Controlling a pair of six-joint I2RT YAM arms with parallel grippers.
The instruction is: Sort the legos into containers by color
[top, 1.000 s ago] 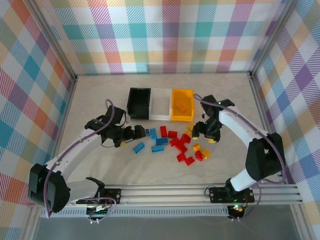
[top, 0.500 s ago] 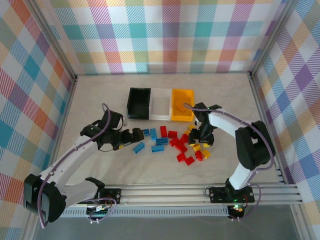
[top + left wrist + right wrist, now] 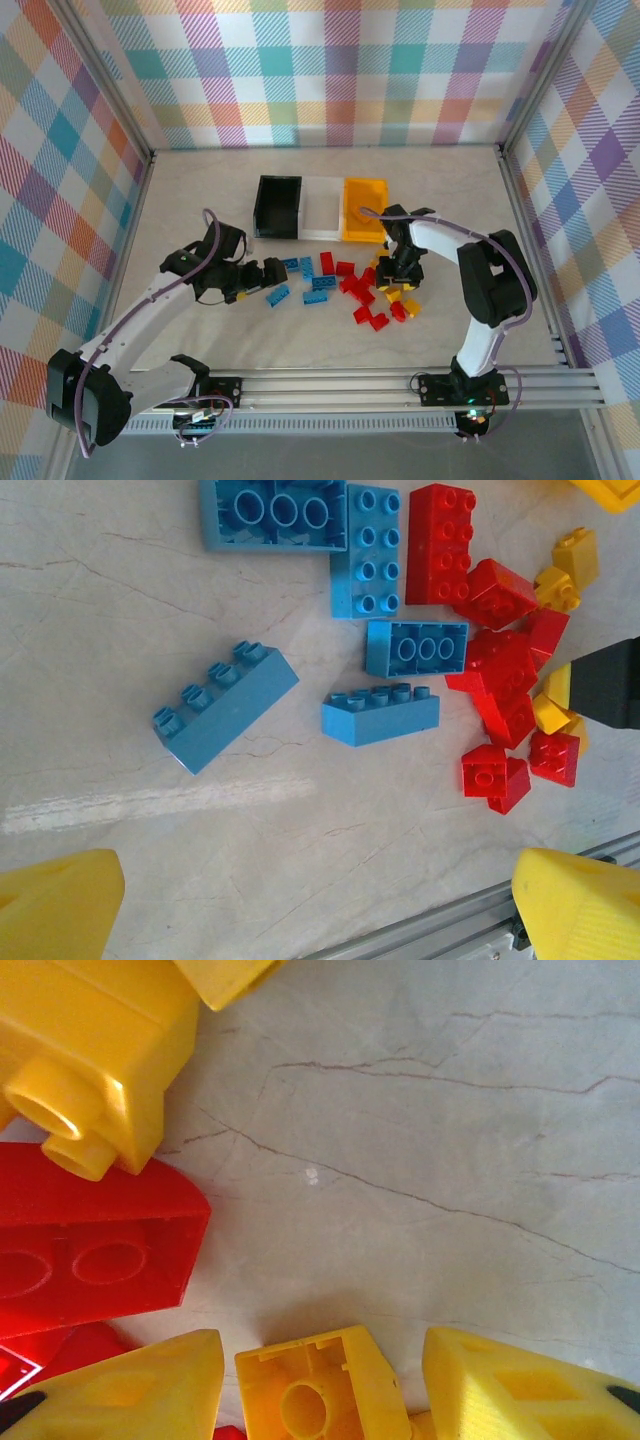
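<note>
Marble tabletop [image 3: 200, 195] — left claw [image 3: 320, 890] gaping over blue legos [image 3: 380, 716]; right claw [image 3: 322, 1365], pointed down, parted around yellow brick [image 3: 312, 1398]

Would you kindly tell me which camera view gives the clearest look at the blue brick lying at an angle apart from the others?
The left wrist view: the blue brick appears large and unobstructed there, with a row of four studs clear along its edge. The top external view shows it small and distant, its studs not discernible.

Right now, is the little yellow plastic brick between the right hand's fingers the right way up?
No, upside down: the small yellow plastic brick shows its hollow underside and round tube, no studs.
</note>
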